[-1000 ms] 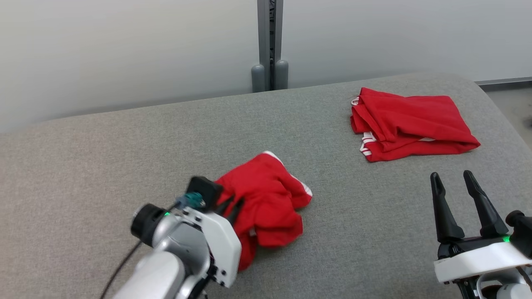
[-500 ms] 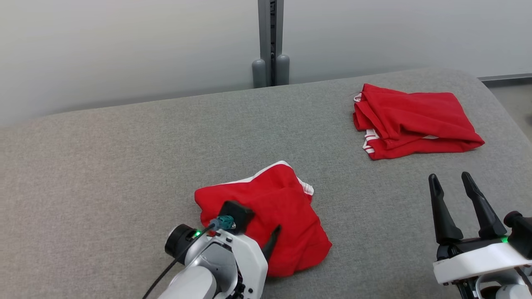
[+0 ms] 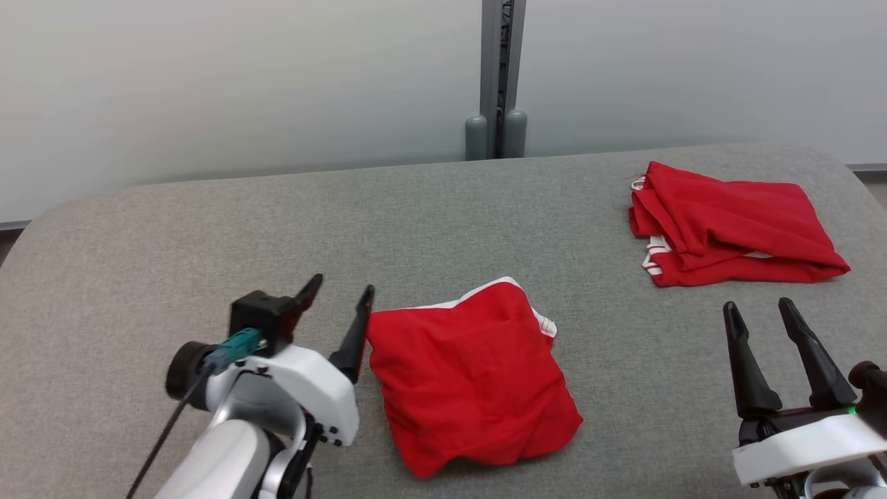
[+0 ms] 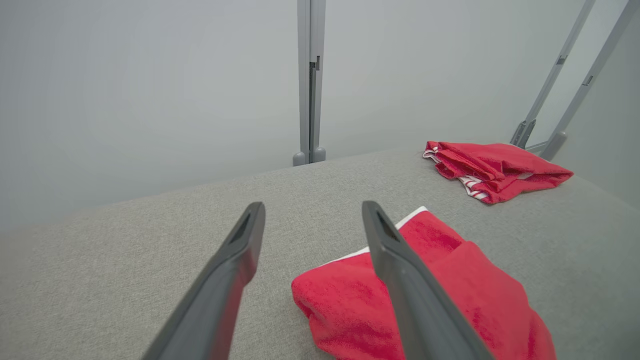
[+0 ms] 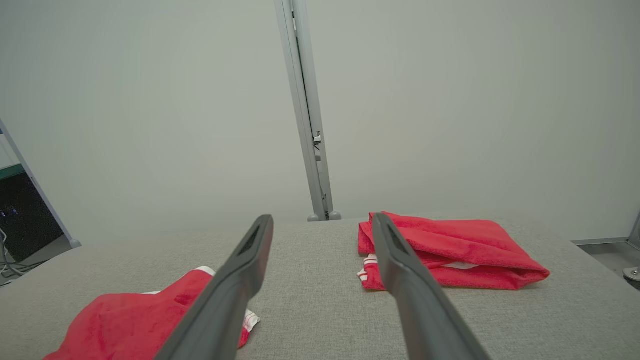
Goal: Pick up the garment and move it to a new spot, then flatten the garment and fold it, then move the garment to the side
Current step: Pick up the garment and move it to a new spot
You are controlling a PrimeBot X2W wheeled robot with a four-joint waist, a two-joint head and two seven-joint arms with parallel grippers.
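Your left hand, fingers apart and empty, sits just beside the rumpled red white-trimmed garment near the front edge of the grey fabric table. Your right hand, also apart, hovers front-right. Pinching several layers could bunch the garment while flattening. The folded red garment lies at the far right corner.

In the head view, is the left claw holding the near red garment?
No, the left claw stands open beside the garment, empty.
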